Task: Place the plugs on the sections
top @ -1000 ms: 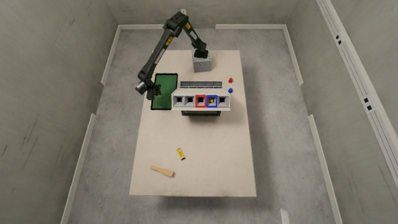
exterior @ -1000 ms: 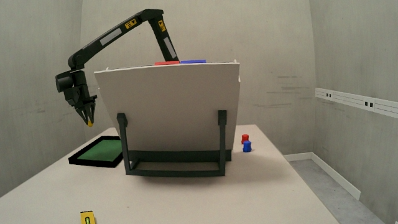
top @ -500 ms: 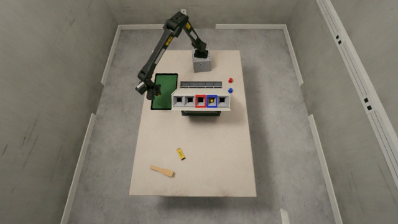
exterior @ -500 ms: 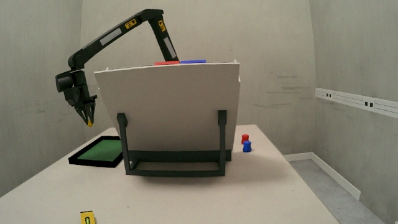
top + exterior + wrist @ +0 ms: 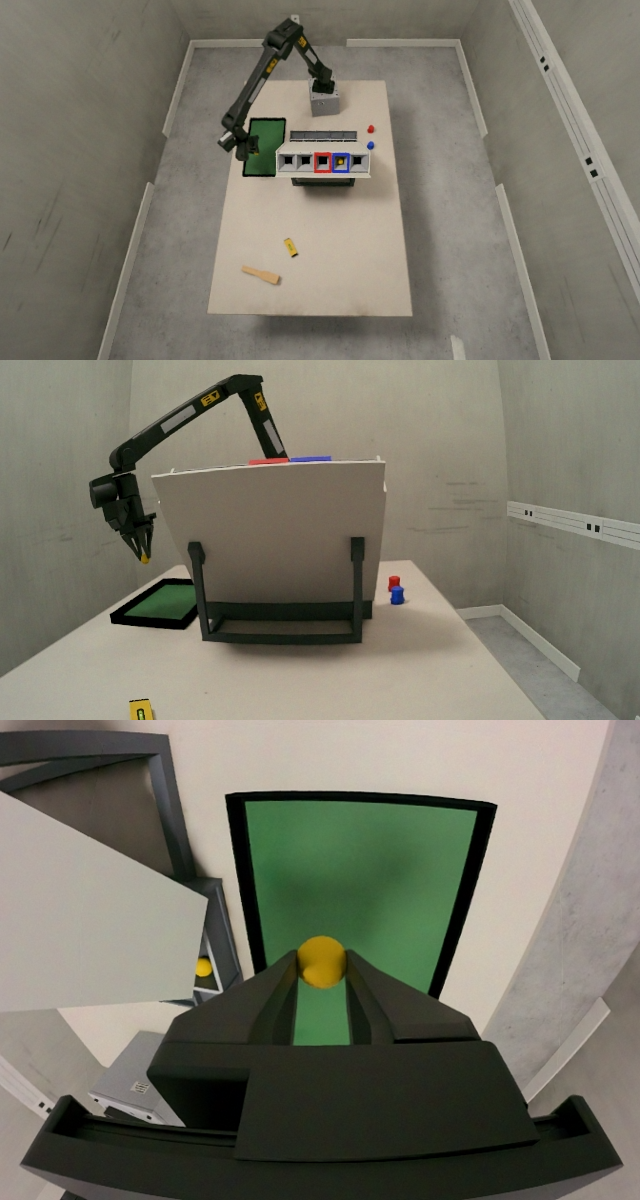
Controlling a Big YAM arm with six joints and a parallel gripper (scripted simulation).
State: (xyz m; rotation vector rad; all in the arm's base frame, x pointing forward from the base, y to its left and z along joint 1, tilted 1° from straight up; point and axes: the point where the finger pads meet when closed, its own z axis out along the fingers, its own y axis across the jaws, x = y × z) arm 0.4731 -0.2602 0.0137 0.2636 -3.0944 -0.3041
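Observation:
My gripper [image 5: 321, 960] is shut on a yellow marble [image 5: 321, 961] and holds it high above the green tray [image 5: 263, 146], left of the white cover [image 5: 272, 530]. The gripper also shows in the top view [image 5: 248, 148] and the exterior view [image 5: 144, 556]. The funnel row [image 5: 323, 161] tops the cover. A second yellow marble [image 5: 340, 161] sits in the blue-banded funnel, beside the red-banded funnel [image 5: 322, 162]. A third marble [image 5: 203, 966] lies in a grey section under the cover. The red plug [image 5: 371, 129] and blue plug [image 5: 370, 145] stand on the table to the right.
The grey section tray [image 5: 323, 135] lies behind the cover, toward the arm's base [image 5: 324, 102]. A yellow block [image 5: 290, 247] and a wooden spatula [image 5: 260, 274] lie near the table's front. The cover's dark stand [image 5: 280, 610] rests on the table.

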